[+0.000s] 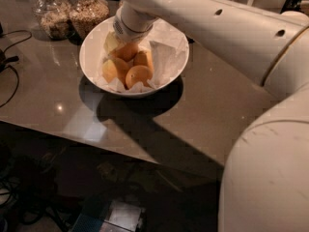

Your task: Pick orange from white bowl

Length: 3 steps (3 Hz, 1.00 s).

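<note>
The white bowl (91, 57) stands on the dark table, lined with crumpled white paper. Several oranges lie in it. One orange (127, 52) lies at the back, between the gripper's fingers. Three more lie beside and in front of it (138, 75). I cannot tell which is largest. My gripper (120, 41) reaches down into the back left of the bowl from the white arm (203, 18) and has its fingers closed around the back orange. One pale yellow finger shows beside the orange.
Two glass jars (87, 11) with grainy contents stand just behind the bowl at the back left. A black cable (9, 62) lies at the table's left. The table's front edge (111, 146) runs diagonally, with floor clutter below. My arm's body fills the right side.
</note>
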Motion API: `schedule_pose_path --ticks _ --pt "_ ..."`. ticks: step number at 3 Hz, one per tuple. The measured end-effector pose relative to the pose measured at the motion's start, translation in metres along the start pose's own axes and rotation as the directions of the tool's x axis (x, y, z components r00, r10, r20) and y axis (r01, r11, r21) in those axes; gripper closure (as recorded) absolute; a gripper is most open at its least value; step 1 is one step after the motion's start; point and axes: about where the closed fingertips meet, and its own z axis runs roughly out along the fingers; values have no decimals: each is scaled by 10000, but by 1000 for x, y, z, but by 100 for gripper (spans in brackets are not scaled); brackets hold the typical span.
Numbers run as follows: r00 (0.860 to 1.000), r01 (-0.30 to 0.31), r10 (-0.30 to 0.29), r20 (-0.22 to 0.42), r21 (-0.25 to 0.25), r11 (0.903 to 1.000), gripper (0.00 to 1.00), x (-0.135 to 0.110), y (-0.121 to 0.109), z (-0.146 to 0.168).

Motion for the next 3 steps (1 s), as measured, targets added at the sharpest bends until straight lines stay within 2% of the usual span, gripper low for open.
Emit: schedule_pose_path --ticks 1,2,3 --pt "9995 309 -308 -45 215 9993 100 12 -1 -26" --pt "9973 727 -727 38 62 9973 87 19 -5 -51" --pt "9903 1378 -1387 -67 -763 9875 63 25 -10 -68"
